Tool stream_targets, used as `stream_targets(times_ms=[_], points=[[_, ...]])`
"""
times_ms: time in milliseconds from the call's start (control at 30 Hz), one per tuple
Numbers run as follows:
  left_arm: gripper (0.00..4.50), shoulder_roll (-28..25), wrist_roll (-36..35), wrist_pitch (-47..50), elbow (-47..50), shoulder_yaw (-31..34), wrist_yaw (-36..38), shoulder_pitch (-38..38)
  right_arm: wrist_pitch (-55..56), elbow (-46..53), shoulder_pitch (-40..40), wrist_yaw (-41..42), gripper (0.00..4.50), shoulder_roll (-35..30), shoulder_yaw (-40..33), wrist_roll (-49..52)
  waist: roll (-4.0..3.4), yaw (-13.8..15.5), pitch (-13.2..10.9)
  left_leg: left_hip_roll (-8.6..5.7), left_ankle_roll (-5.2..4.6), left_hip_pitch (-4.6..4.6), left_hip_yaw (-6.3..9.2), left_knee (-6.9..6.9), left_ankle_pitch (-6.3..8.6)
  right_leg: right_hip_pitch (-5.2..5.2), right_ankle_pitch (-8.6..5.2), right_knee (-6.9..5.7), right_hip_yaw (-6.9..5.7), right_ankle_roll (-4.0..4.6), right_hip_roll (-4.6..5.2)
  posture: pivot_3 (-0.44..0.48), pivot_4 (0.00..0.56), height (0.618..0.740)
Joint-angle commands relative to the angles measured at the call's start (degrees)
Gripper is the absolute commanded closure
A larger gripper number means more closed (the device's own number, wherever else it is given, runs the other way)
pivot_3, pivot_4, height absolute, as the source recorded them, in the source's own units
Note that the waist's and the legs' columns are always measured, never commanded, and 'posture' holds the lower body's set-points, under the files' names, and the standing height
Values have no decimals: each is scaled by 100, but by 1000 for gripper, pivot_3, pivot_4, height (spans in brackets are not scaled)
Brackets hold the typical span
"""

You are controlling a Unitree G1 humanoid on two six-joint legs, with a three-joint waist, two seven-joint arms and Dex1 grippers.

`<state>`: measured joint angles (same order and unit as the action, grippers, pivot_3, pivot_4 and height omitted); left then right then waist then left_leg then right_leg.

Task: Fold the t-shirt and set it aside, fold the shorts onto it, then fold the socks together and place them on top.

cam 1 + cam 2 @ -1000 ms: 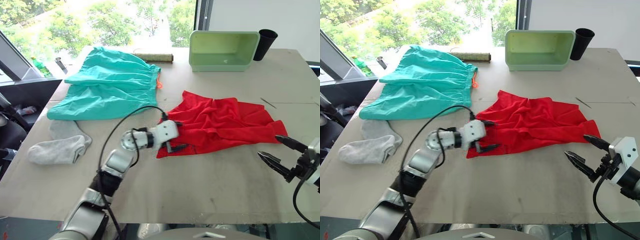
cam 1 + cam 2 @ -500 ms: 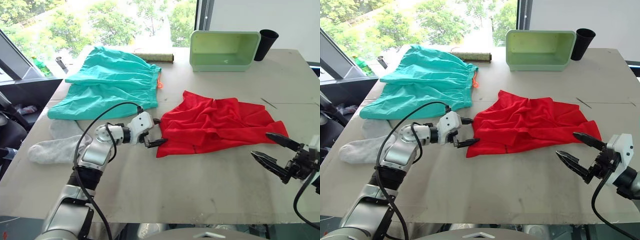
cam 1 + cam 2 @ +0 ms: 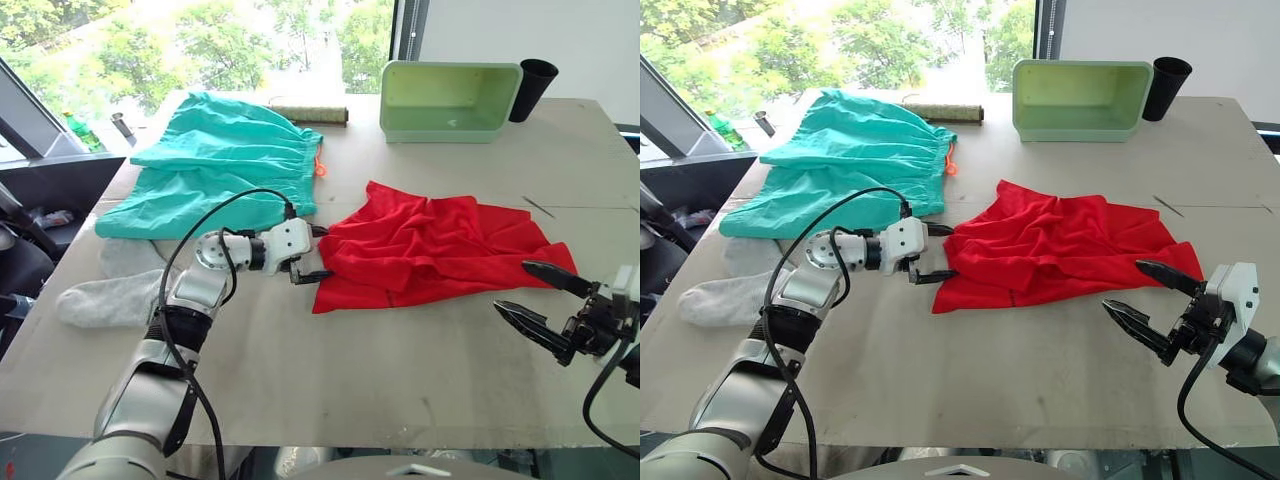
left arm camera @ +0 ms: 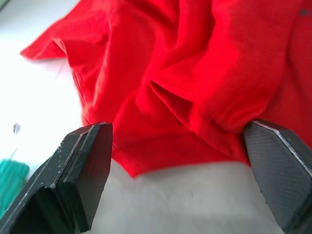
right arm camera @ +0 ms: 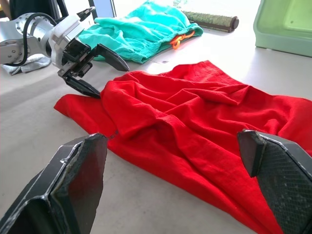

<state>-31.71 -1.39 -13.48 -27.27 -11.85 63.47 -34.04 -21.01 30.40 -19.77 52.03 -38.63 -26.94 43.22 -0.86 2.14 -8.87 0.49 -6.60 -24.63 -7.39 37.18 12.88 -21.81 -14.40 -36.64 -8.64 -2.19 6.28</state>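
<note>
T-shirt (image 3: 440,250): red, crumpled, mid-desk, long axis running left to right between the arms. Left claw (image 3: 312,254): spread wide, empty, at the shirt's left edge, nearer. Right claw (image 3: 540,300): wide, empty, just off the right corner.

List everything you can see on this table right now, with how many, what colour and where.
t-shirt: one, red, crumpled mid-table.
shorts: one, teal with orange drawstring, far left.
socks: two, light grey, near left edge, below the shorts.
bin: one, pale green, far side.
cup: one, black, right of the bin.
roll: one, dark olive, far edge beside the shorts.
table: one, beige.
left claw: open at the t-shirt's left edge.
right claw: open, near the t-shirt's right end.
</note>
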Motion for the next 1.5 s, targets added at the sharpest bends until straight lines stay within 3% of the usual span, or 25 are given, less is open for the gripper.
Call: stream_targets(times_ms=[33, 200, 267, 467, 533, 667, 867, 1167, 1400, 1500], points=[[86, 49, -64, -265, -57, 35, 81, -135, 103, 81, -43, -7, 8, 71, -100, 45, 1, 0, -1, 0, 0, -1, 0, 0, 0, 0, 0, 0, -1, 0, 0, 0, 150, 740], [86, 76, -34, -459, -177, 14, 184, -205, 106, 118, -67, -18, 8, 116, -114, 62, 2, 1, -1, 0, 0, -1, 0, 2, 0, 1, 0, 0, -2, -1, 0, 0, 150, 740], [821, 125, -94, -473, -158, -2, 287, -218, 121, 122, -84, -11, 0, 127, -121, 62, 2, 4, -1, 0, 0, -1, 0, 2, 0, 1, 0, 0, -2, -1, 0, 0, 150, 740], [3687, 162, -160, -472, -93, 21, 543, -204, 193, 89, -146, 28, 0, 160, -159, 36, 3, -1, -1, 0, -1, -1, 0, 2, 0, 1, 0, 0, -2, -1, -1, 0, 150, 740], [4452, 167, -191, -448, -69, 48, 588, -208, 206, 85, -151, 25, 0, 165, -156, 32, 3, -3, -2, 0, -1, -1, 0, 2, 0, 1, 0, -1, -2, -1, -1, 0, 150, 740], [4452, 174, -476, -165, 123, 175, 727, -223, 235, -65, -138, -268, 0, 199, -118, -266, 4, 0, -2, 0, -1, -1, 0, 3, 0, 1, 0, -1, -3, -1, -1, 0, 150, 740], [4452, -11, -1227, 1134, 878, 492, 964, -237, 548, -1123, 35, -975, 0, -43, 81, -1818, 6, -11, -2, 0, 0, -2, 0, 6, -1, 1, -1, -2, -3, -2, -2, 0, 150, 740], [4452, -288, -1410, 1766, 1535, 679, 840, -39, 1246, -3082, 1071, -1367, 0, -581, 383, -3110, 4, -133, -2, 0, -23, 1, -3, 9, -16, 6, -10, -11, 0, -17, -9, 0, 150, 740], [4452, -334, -1443, 1978, 1873, 700, 695, 168, 2086, -4127, 1736, -1197, 0, -876, 832, -3694, 4, -148, -2, 0, -22, 3, -5, 8, -18, 10, -10, -13, 3, -16, -13, 0, 150, 740], [4500, -335, -1456, 2026, 1935, 709, 646, 200, 2254, -4242, 1854, -1035, 740, -855, 864, -3580, 5, -131, -2, 0, -22, 4, -5, 10, -19, 13, -11, -13, 3, -18, -13, 0, 150, 740]])
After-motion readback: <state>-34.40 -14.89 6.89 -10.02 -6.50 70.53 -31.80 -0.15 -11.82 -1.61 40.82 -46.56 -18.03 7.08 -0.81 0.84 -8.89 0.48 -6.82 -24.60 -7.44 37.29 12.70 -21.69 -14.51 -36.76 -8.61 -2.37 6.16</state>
